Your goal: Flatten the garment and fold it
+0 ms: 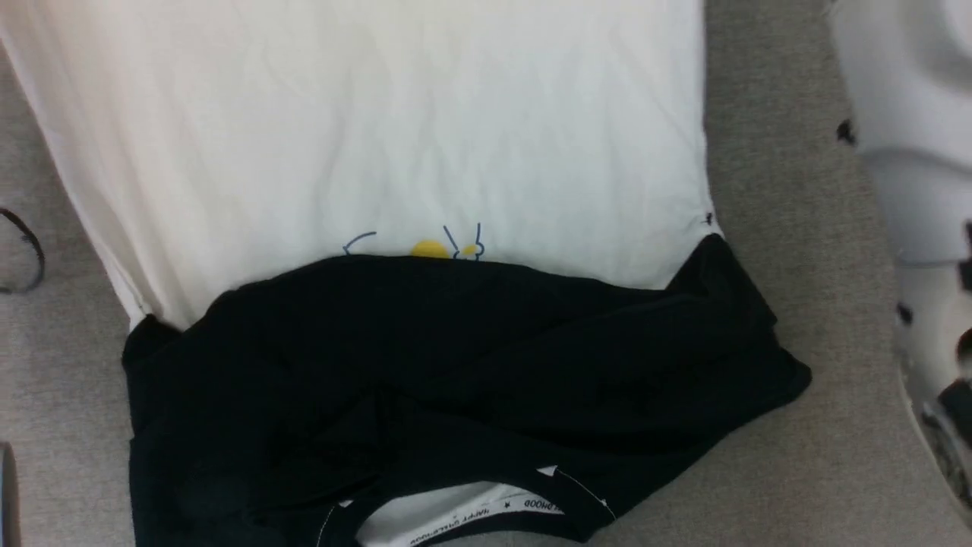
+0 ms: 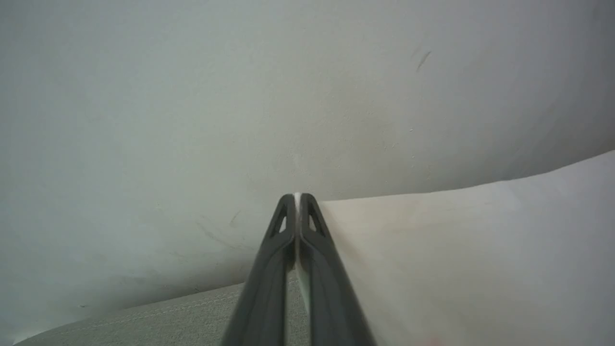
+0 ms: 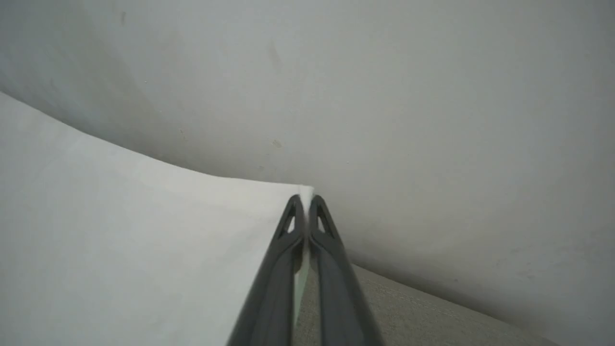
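We count one shirt (image 1: 425, 137); left fingers (image 2: 269, 269) and right fingers (image 3: 331, 269) each clench a white corner; overhead shows black sleeves (image 1: 456, 365).

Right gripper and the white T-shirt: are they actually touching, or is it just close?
Touching. The right wrist view shows the right gripper shut on the T-shirt, with a sliver of white cloth poking out between its closed fingertips.
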You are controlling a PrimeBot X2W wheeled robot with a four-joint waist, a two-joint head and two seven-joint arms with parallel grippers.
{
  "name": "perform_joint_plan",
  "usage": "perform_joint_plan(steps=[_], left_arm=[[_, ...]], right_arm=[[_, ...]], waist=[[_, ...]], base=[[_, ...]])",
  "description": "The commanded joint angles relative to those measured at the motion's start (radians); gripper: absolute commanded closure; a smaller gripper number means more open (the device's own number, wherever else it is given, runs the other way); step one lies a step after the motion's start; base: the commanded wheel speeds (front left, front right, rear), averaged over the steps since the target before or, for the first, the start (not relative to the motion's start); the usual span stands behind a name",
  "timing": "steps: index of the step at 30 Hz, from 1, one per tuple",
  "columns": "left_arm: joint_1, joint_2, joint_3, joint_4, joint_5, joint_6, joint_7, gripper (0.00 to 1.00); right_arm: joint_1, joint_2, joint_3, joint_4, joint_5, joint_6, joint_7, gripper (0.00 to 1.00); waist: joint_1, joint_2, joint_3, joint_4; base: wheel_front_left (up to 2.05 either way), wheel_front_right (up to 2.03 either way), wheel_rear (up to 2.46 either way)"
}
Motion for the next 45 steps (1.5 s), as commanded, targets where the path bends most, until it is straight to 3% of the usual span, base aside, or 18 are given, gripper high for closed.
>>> perform_joint_plan(steps=[1, 10, 14, 21, 27, 36, 45], left_arm=[[0.030, 0.000, 0.010, 0.003, -0.011, 0.003, -0.015, 1.00], [0.351, -0.016, 0.061, -0.162, -0.130, -0.016, -0.052, 1.00], [0.539, -0.038, 0.073, -0.293, -0.182, -0.012, -0.036, 1.00], [0.860, -0.098, 0.093, -0.496, -0.248, 0.019, -0.050, 1.00], [1.097, -0.153, 0.100, -0.587, -0.291, 0.048, -0.066, 1.00], [1.303, -0.205, 0.095, -0.554, -0.327, 0.060, -0.100, 1.00], [1.375, -0.236, 0.054, -0.442, -0.343, 0.046, -0.112, 1.00]], right_arm=[[0.028, 0.000, 0.019, -0.007, 0.008, -0.002, -0.018, 1.00], [0.237, -0.001, 0.132, -0.081, 0.098, -0.002, -0.144, 1.00], [0.365, -0.038, 0.150, -0.172, 0.129, -0.002, -0.154, 1.00], [0.657, -0.157, 0.123, -0.406, 0.173, -0.002, -0.080, 1.00], [0.936, -0.203, 0.014, -0.601, 0.166, -0.002, 0.036, 1.00], [1.273, -0.151, -0.134, -0.792, 0.115, -0.002, 0.158, 1.00], [1.466, -0.070, -0.209, -0.794, 0.065, -0.002, 0.221, 1.00]], waist=[[0.0000, -0.0001, -0.063, -0.008], [0.0000, -0.0001, -0.264, -0.008], [0.0000, -0.0001, -0.341, 0.008], [0.0000, -0.0001, -0.439, 0.031], [0.0000, -0.0001, -0.487, 0.047], [0.0000, -0.0001, -0.515, 0.063], [0.0000, -0.0001, -0.534, 0.087]], base=[[0.00, 0.00, 0.00], [0.00, 0.00, 0.00], [0.00, 0.00, 0.00], [0.00, 0.00, 0.00], [0.00, 0.00, 0.00], [0.00, 0.00, 0.00], [0.00, 0.00, 0.00]])
